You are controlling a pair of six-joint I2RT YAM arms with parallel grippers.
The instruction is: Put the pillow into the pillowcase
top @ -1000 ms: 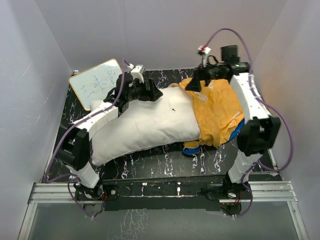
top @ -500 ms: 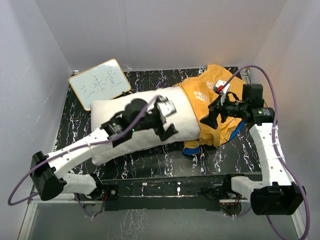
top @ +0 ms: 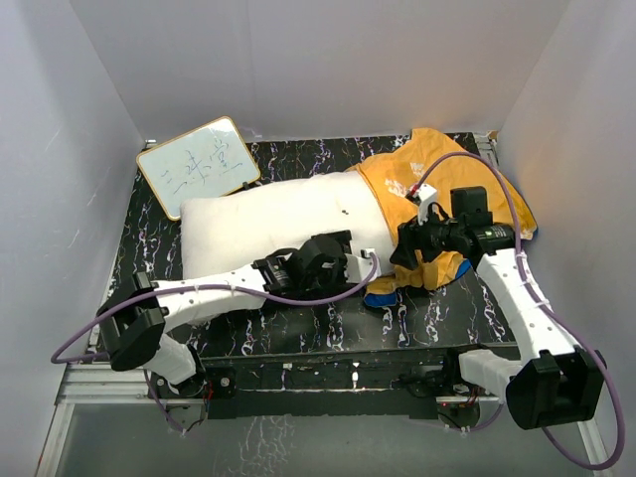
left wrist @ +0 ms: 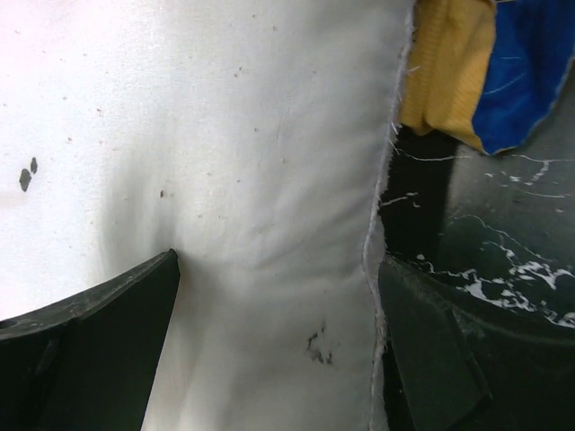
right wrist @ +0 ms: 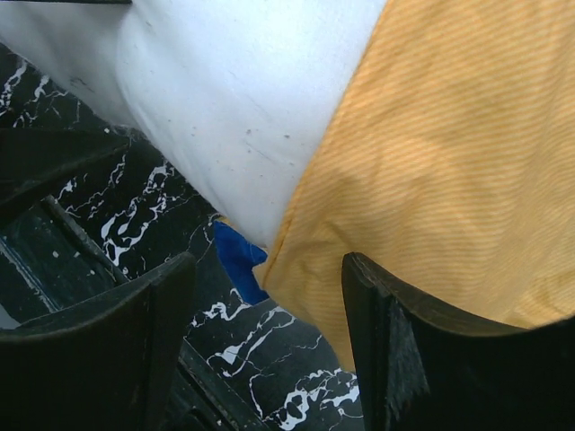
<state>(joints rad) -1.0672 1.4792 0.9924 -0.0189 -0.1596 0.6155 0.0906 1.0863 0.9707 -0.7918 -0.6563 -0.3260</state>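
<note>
The pillow (top: 268,214) lies long-axis left to right across the surface (top: 298,333), its right end tucked in the pillowcase (top: 437,189) near the right edge; the left gripper (left wrist: 278,269), jaws apart, straddles its near seam, while the right gripper (right wrist: 267,269), jaws apart, hovers at the pillowcase's near hem.

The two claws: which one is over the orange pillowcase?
The right claw: between its open fingers shows the orange edge of the pillowcase. The left claw is over the bare white pillow instead.
</note>
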